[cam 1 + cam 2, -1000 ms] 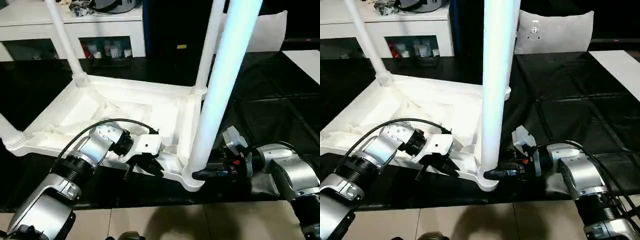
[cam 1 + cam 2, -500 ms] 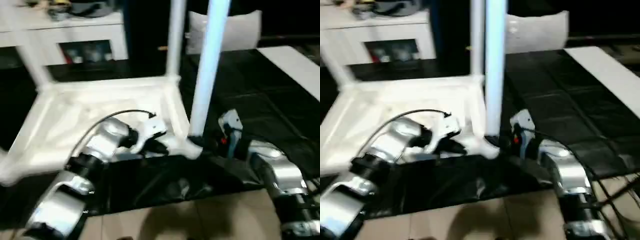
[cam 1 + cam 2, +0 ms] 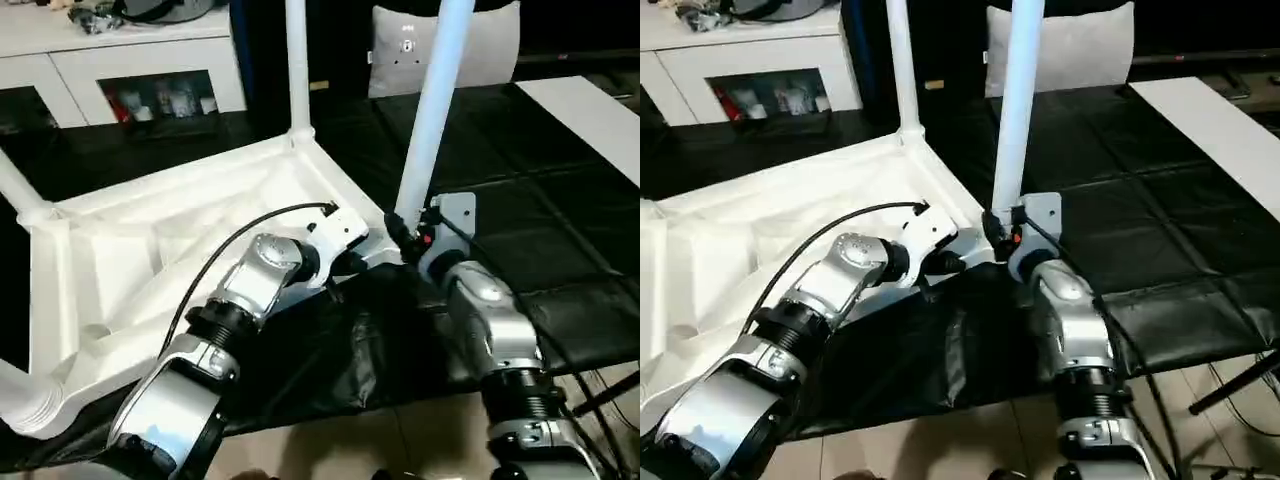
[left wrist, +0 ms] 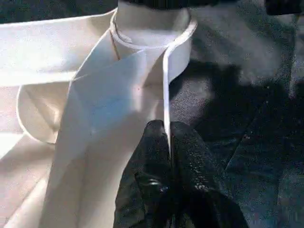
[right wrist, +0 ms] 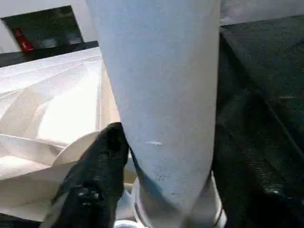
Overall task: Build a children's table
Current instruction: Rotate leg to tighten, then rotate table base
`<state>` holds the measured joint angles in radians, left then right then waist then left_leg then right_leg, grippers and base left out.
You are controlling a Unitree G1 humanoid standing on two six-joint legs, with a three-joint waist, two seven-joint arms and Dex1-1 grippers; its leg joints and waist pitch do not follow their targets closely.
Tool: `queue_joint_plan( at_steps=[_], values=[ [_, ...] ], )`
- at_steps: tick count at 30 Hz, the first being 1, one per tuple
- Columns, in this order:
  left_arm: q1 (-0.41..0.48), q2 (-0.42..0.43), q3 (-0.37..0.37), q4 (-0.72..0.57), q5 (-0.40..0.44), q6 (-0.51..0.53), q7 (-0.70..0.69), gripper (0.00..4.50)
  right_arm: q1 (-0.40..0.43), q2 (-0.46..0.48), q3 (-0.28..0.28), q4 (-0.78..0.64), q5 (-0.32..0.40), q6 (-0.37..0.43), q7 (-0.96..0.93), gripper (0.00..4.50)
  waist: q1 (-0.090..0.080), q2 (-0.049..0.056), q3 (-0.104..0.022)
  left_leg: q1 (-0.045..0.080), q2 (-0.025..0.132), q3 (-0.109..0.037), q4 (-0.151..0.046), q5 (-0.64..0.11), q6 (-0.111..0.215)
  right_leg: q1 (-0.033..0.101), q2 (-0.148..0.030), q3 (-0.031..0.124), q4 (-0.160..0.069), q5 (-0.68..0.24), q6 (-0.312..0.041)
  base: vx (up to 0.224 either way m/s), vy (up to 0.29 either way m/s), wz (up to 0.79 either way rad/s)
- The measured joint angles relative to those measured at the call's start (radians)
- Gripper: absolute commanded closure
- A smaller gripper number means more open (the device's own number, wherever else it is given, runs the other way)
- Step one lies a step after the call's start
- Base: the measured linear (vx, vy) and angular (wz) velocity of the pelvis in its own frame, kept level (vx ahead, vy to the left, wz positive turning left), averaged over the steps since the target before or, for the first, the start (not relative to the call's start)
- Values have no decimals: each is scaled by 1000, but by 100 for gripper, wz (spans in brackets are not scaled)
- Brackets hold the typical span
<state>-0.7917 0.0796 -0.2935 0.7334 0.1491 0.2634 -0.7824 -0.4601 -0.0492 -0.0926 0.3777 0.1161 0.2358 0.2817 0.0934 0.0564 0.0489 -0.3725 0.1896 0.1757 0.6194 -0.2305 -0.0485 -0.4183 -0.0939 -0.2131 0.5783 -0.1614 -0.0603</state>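
Your left gripper (image 4: 168,137) pinches the stiff, light table top (image 3: 150,240) rim; right gripper (image 5: 156,190) straddles the smooth leg (image 3: 432,110) base, grip uncertain.

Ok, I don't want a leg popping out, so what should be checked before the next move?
1. Left hand shut on the rim of the table top: ok.
2. Right hand at the near leg, firm grip: cannot tell.
3. Near leg upright in its socket: ok.
4. Far leg upright: ok.
5. Black mat flat by the near edge: not ok, bunched.
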Motion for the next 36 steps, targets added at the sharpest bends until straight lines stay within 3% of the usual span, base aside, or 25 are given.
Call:
queue_joint_plan(
  at_steps=[11, 12, 13, 14, 19, 23, 25, 30, 32, 36],
  values=[
    [4, 45, -26, 61, 2, -174, -61, 450, 167, -104, 47, -136, -2, -26, 110, 53, 31, 0, 1, 2, 0, 1, 2, 3, -5, 0, 0, 3, 0, 5, -1, 0, 0, 0],
    [4, 46, -24, 64, 1, -181, -61, 450, 185, -117, 47, -164, 2, -24, 130, 26, 33, 0, 1, 2, 0, 2, 2, 3, -5, 0, 0, 3, -1, 6, 0, 0, 0, 0],
    [4, 47, -18, 67, -1, -182, -65, 450, 199, -130, 46, -187, 10, -16, 150, 26, 34, 0, 1, 2, 0, 2, 2, 3, -5, 0, 0, 3, -1, 6, 0, 0, 0, 0],
    [5, 49, -7, 67, -16, -177, -80, 407, 220, -150, 46, -228, 17, 3, 177, 18, 36, 0, 1, 2, 0, 2, 2, 3, -5, 0, 0, 3, -1, 6, 0, 0, 0, 0],
    [24, 61, 36, -63, -102, -167, -165, 377, 266, -220, 49, -352, 71, 108, 256, 0, 48, 0, 0, 4, 0, 2, 2, 3, -5, 2, 1, 4, -1, 6, 0, 0, 0, 0],
    [81, 84, 39, -168, -134, -152, -198, 339, 271, -236, 64, -413, 110, 159, 297, 0, 44, 1, 0, 10, 0, 3, 1, 3, -5, 11, 1, 4, -1, 6, 0, 0, 0, 0],
    [115, 103, 39, -190, -137, -121, -203, 318, 267, -236, 67, -427, 126, 176, 302, 0, 44, 0, 1, 20, 0, 3, 1, 4, -7, 15, 1, 4, -2, 6, 1, 0, 0, 0],
    [201, 209, 71, -330, -156, -4, -220, 281, 243, -209, 103, -460, 155, 225, 322, 0, 21, -2, 2, 22, 0, 2, 0, 1, -12, 19, 1, 3, -3, 7, 1, 0, 0, 0],
    [286, 316, 82, -477, -176, 56, -283, 262, 209, -189, 130, -455, 156, 237, 329, 0, 8, -4, 3, 21, -1, 2, -1, 0, -13, 19, 2, 5, -4, 7, 2, 0, 0, 0],
    [382, 420, 103, -600, -195, 133, -351, 226, 168, -170, 154, -418, 145, 229, 331, 0, 10, -6, 3, 21, -1, 2, -3, 0, -13, 18, 2, 5, -5, 6, 2, 0, 0, 0]
  ],
)
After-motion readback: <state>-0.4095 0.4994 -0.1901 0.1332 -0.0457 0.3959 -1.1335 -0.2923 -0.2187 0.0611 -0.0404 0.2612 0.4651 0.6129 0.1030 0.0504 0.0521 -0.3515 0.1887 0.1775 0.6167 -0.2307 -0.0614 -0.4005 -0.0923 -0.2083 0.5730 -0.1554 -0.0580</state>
